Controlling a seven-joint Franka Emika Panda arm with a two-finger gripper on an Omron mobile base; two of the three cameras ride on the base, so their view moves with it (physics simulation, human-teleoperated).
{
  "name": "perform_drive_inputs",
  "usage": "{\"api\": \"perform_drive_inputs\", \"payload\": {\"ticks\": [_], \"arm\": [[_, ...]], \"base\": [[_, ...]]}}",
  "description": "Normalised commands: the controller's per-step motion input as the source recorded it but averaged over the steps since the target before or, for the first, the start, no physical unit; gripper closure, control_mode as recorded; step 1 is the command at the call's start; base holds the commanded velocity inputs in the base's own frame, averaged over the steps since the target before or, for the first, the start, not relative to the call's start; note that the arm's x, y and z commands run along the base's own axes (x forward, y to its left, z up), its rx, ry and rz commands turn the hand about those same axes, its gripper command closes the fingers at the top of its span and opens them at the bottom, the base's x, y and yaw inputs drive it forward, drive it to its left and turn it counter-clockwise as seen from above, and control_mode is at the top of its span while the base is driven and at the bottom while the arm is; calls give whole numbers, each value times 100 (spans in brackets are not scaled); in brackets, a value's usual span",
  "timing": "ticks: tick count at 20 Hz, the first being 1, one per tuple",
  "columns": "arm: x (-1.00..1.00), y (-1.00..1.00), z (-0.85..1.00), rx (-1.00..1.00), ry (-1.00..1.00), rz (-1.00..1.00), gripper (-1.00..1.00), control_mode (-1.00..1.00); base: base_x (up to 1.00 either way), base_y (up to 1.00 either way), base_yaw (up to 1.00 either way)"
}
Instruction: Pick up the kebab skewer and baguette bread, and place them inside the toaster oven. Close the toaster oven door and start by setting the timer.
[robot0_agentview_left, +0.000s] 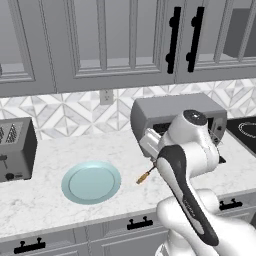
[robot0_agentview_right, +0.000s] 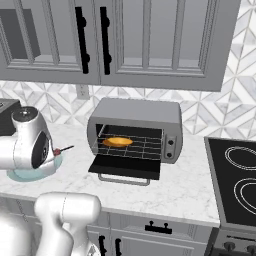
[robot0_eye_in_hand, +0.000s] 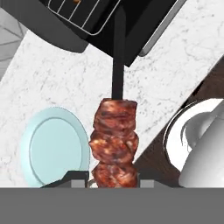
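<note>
So the gripper (robot0_eye_in_hand: 113, 183) is pinching the kebab skewer (robot0_eye_in_hand: 114, 144) by its meat chunks, with the bare stick poking straight out ahead of the fingers toward the toaster oven (robot0_agentview_right: 135, 131). The baguette bread (robot0_agentview_right: 118, 142) is already lying on the wire rack inside, and the toaster oven door (robot0_agentview_right: 126, 166) is folded down flat in front.

If it were me, I'd keep the stick level and slide it in tip first over the dropped door, aiming for bare rack beside the loaf so it doesn't shove the bread. Don't let go until the chunks are sitting over the wires, or it'll roll off the door.

Pose-wise, the arm is folded up tight, hand held above the counter, the light blue plate (robot0_eye_in_hand: 54, 151) just below and off to one side of it, oven mouth ahead.
</note>
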Motion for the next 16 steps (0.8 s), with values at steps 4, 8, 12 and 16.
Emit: {"api": "perform_drive_inputs", "payload": {"ticks": [4, 8, 12, 16], "arm": [[0, -76, 55, 11, -17, -29, 100, -100], [3, -85, 61, 11, -18, -32, 100, -100], [13, -96, 35, 8, -13, -31, 100, -100], [43, -100, 19, 5, -6, -27, 100, -100]], "base": [[0, 0, 0], [0, 0, 0], [0, 0, 0], [0, 0, 0]]}}
